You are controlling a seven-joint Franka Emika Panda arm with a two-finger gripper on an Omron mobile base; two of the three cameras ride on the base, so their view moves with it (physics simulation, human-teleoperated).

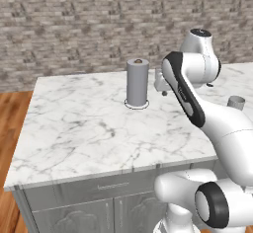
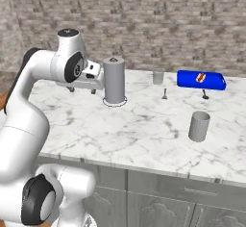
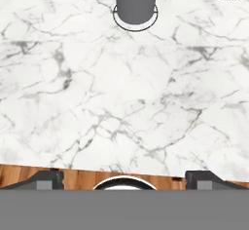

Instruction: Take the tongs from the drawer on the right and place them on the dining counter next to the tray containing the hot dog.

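The dining counter (image 2: 144, 125) is a white marble slab on grey cabinets. At its far right lies the blue tray (image 2: 214, 81) with the small hot dog (image 2: 201, 78) in it. My gripper (image 2: 82, 91) hangs above the counter's left part, beside a tall grey cylinder (image 2: 114, 80) and well left of the tray. In the hand view the gripper (image 3: 124, 178) stands open, its dark fingertips (image 3: 48, 178) wide apart with nothing between them. One fingertip (image 1: 164, 93) shows past my arm in the left base view. The tongs are out of view.
Two grey cups (image 2: 157, 77) (image 2: 199, 126) stand on the marble, and two small dark stemmed items (image 2: 165, 95) (image 2: 205, 96) sit near the tray. A wide drawer front with a slim bar handle (image 1: 111, 185) runs under the counter edge. Wooden floor (image 1: 10, 128) lies to the left.
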